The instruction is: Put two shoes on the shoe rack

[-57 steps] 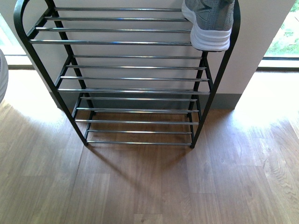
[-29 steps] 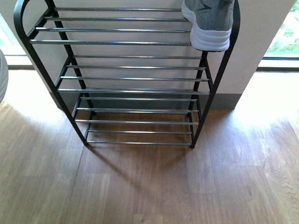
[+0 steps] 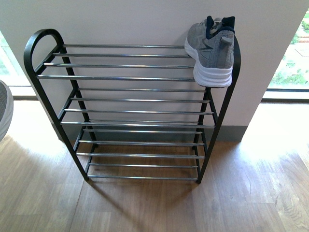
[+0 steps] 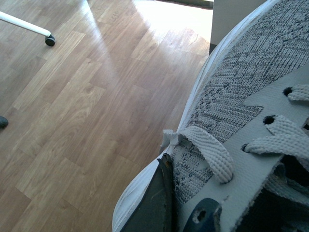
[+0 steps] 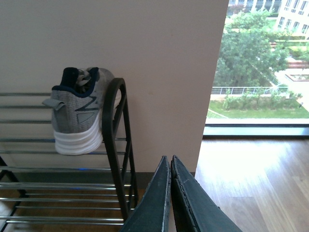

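A sneaker (image 3: 211, 50) sits at the rack's (image 3: 120, 77) right end, its heel overhanging the front bar, with open bars leftward. The left gripper (image 4: 159, 198) clamps a second sneaker (image 4: 231, 96). The right gripper's (image 5: 170, 193) fingers are pressed together.

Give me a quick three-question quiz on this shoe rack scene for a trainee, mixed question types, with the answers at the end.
1. True or false: the sneaker on the shoe rack sits on the bottom tier.
2. What is the left gripper holding? A) a slide sandal B) a second grey knit sneaker C) nothing
3. Is the right gripper open or shut, and is it holding anything?

Key:
1. False. It is on the top tier, at the right end.
2. B.
3. Shut, holding nothing.
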`<control>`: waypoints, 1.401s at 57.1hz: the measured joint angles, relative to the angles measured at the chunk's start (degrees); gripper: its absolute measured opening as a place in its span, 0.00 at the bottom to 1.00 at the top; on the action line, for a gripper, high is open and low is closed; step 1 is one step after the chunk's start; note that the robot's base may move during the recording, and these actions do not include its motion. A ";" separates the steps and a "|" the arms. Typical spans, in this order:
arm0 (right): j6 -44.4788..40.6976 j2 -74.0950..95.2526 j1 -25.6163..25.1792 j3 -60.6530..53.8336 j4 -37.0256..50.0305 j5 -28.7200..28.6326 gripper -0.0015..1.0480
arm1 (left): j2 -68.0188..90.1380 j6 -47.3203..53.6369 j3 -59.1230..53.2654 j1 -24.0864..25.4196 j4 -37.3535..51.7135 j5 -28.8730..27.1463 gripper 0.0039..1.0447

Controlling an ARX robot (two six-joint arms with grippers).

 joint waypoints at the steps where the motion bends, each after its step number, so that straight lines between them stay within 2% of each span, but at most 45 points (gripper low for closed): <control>1: 0.00 -0.70 0.00 -0.48 -0.24 0.00 0.02 | 0.00 0.00 0.00 0.00 0.02 0.00 0.01; 13: 0.00 -11.08 -0.02 -5.92 -5.44 -0.07 0.02 | 0.00 0.00 0.00 0.00 0.02 0.00 0.01; 22: 0.00 -12.70 -0.02 -9.09 -3.89 -0.17 0.02 | 0.00 0.00 0.00 0.00 0.00 0.02 0.01; 80: 0.00 -47.60 -0.02 -10.54 -35.34 -0.13 0.02 | 0.00 0.00 0.00 0.00 0.00 0.02 0.01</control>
